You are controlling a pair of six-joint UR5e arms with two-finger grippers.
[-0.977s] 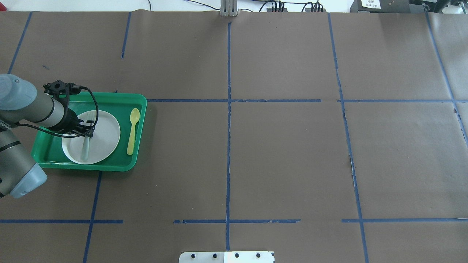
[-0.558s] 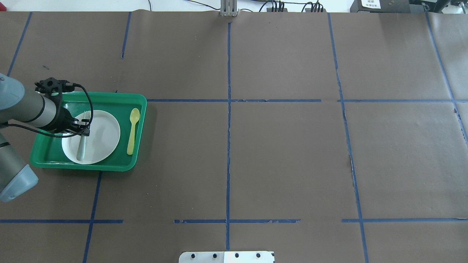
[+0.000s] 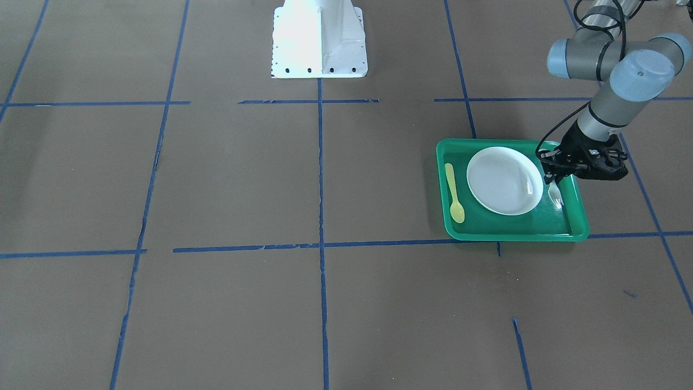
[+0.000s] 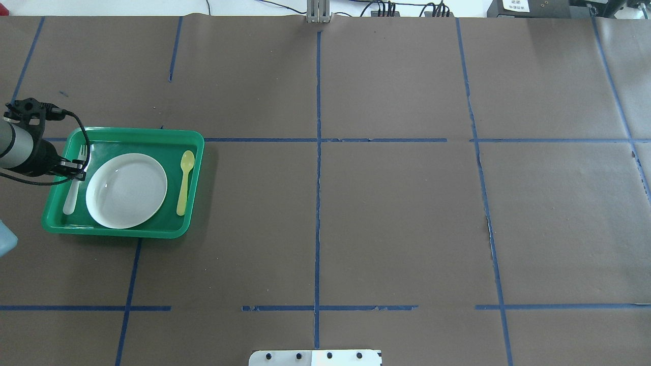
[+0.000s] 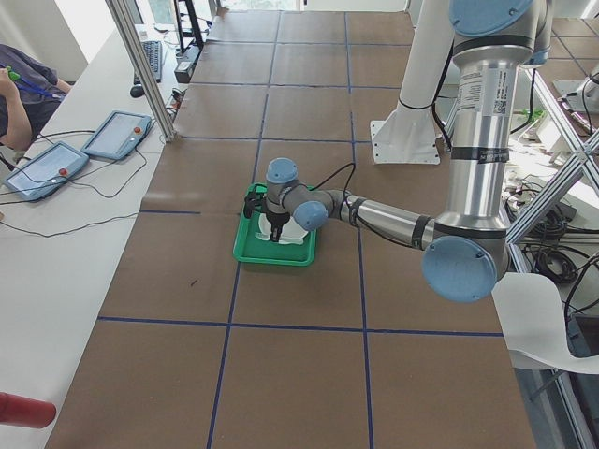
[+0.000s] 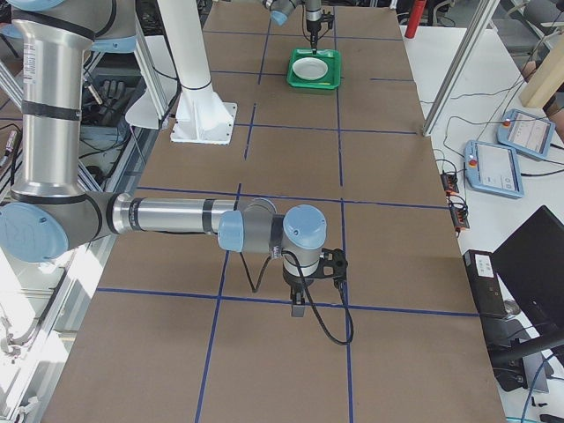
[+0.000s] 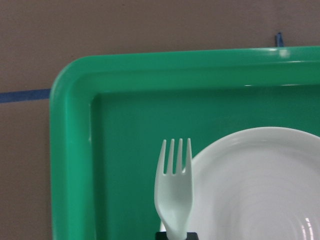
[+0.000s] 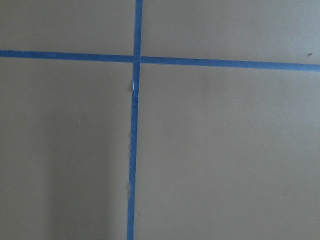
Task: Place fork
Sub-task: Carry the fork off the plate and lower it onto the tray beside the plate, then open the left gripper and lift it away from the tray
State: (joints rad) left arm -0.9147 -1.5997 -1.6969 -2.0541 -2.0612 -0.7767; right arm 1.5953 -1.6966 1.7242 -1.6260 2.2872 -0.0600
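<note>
The pale whitish plastic fork (image 4: 69,199) is over the left strip of the green tray (image 4: 127,133), beside the white plate (image 4: 127,190). Its tines point to the far side. My left gripper (image 4: 76,171) is shut on the fork near its neck. In the left wrist view the fork's tines (image 7: 175,190) stick out past the black fingertips, partly over the plate's rim (image 7: 260,180). In the front-facing view the fork (image 3: 555,196) hangs below the left gripper (image 3: 552,174). My right gripper (image 6: 300,304) shows only in the exterior right view, so I cannot tell its state.
A yellow plastic spoon (image 4: 184,183) lies in the tray on the plate's right side. The tray sits at the table's left, near a blue tape line (image 4: 325,140). The right arm hovers far off over brown paper and a tape cross (image 8: 134,59).
My left gripper has moved left with the fork, from above the plate to the tray's left strip beside the plate.
</note>
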